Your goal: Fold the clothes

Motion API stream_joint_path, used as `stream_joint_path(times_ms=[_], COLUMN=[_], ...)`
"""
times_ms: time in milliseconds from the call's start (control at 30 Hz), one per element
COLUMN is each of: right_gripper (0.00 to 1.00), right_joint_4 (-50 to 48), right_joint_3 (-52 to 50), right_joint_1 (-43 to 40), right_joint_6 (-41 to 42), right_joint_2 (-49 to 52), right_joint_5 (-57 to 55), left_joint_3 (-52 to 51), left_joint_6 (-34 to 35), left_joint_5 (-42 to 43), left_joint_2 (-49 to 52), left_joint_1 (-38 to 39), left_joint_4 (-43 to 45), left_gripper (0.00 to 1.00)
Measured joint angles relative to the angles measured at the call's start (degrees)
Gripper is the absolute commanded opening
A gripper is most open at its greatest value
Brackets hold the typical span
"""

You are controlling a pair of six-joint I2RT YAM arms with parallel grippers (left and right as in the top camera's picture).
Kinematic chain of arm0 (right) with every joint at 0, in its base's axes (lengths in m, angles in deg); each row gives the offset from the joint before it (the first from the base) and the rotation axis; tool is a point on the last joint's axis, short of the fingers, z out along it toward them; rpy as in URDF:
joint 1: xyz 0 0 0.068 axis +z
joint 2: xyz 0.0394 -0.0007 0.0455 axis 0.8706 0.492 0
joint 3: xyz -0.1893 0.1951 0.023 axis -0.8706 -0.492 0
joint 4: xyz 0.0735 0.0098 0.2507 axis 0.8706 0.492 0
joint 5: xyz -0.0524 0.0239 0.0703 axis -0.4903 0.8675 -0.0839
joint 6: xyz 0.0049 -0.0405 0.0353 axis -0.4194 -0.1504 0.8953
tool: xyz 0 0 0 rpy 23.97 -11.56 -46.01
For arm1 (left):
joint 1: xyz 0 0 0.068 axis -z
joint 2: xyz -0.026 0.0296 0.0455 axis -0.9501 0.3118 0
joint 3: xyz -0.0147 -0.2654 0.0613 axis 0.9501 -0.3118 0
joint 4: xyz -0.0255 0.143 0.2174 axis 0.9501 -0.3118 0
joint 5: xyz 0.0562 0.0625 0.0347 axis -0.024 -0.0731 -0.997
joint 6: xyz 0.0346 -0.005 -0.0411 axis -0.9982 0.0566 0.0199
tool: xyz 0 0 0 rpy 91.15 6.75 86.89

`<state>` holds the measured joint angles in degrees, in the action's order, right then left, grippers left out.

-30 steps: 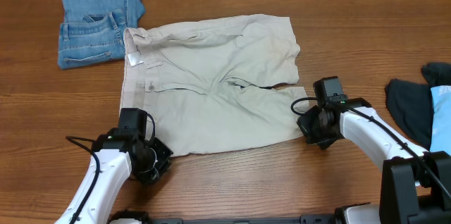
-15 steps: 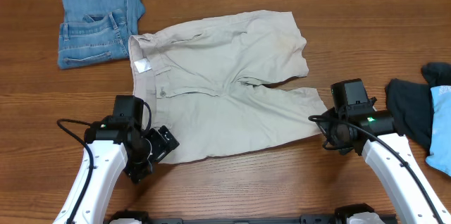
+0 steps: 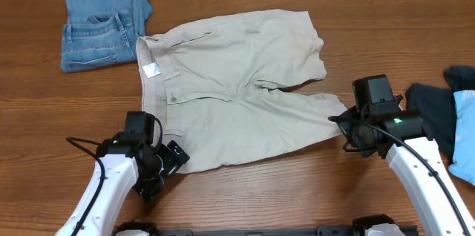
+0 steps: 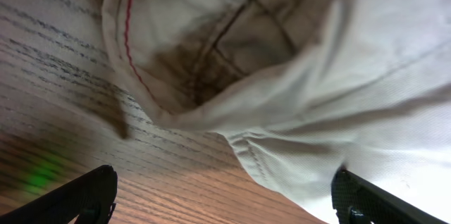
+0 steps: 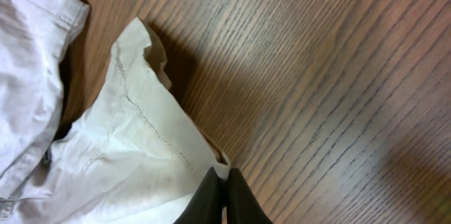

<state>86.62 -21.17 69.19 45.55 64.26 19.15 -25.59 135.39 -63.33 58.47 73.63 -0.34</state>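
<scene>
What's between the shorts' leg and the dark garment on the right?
Overhead view: only the right gripper, shut on the beige shorts, and bare table before the dark garment.

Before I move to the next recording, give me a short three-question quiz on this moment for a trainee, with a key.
1. True or false: the left gripper is shut on the beige shorts.
2. The folded denim lies: A) on the table beside the shorts' waistband; B) on top of the shorts; C) held in the air.
3. Fill in: the right gripper pinches the shorts at a ____ hem.
Key: 1 false, it is open; 2 A; 3 leg.
</scene>
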Motion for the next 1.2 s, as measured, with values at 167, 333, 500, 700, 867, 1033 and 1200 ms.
stream_joint_path(times_ms=[167, 333, 500, 700, 867, 1033, 1200], right_gripper=[0.04, 0.04, 0.04, 0.04, 0.04, 0.04, 0.04], right_joint_4=[0.2, 0.5, 0.6, 0.9, 1.0, 1.3, 4.0], right_joint_3=[0.7, 0.8, 0.8, 0.8, 0.8, 0.8, 0.8], right_joint_1=[0.0, 0.0, 0.0, 0.0, 0.0, 0.1, 0.1], right_joint_6=[0.0, 0.0, -0.1, -0.2, -0.2, -0.2, -0.2], right_joint_2=[0.0, 0.0, 0.0, 0.0, 0.0, 0.0, 0.0], right_joint_5=[0.0, 0.0, 0.0, 0.0, 0.1, 2.1, 1.5], left_joint_3=[0.0, 0.8, 1.4, 4.8, 5.1, 5.5, 6.8], left_joint_6=[1.6, 3.8, 5.5, 2.5, 2.8, 2.7, 2.4], left_joint_5=[0.0, -0.6, -1.8, -7.2, -12.0, -11.7, -10.9], left_joint_2=[7.4, 10.2, 10.1, 10.8, 10.8, 10.8, 10.8], left_joint_1=[0.0, 0.0, 0.0, 0.0, 0.0, 0.1, 0.1], left_joint_4=[0.5, 1.3, 3.7, 8.3, 5.4, 6.8, -1.3], left_gripper=[1.0, 1.0, 1.0, 1.0, 0.58, 0.04, 0.04])
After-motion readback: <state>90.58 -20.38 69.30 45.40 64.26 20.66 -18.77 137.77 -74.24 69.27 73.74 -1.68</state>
